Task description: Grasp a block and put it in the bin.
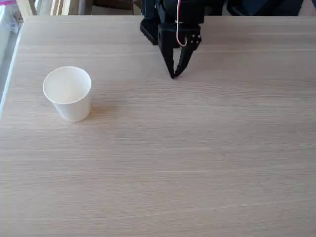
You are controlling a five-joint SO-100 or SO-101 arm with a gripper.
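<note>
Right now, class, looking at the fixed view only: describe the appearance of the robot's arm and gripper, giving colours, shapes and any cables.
The arm is black throughout, with blocky, angular housings. Its gripper has two slim black fingers that taper to points. A thin white cable with a pink or red strand beside it runs down the front. Small pale screw heads dot the black block beside the fingers. No lettering can be made out.

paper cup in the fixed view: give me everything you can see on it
The paper cup is plain white with a rolled rim, tapering toward its base. It stands upright, mouth open, on the left part of the light wood-grain table in the fixed view, casting a soft shadow to its right. The inside looks pale and empty as far as the view reaches; the very bottom is hard to make out. No print or marks show. Nothing touches it but the table.
</note>
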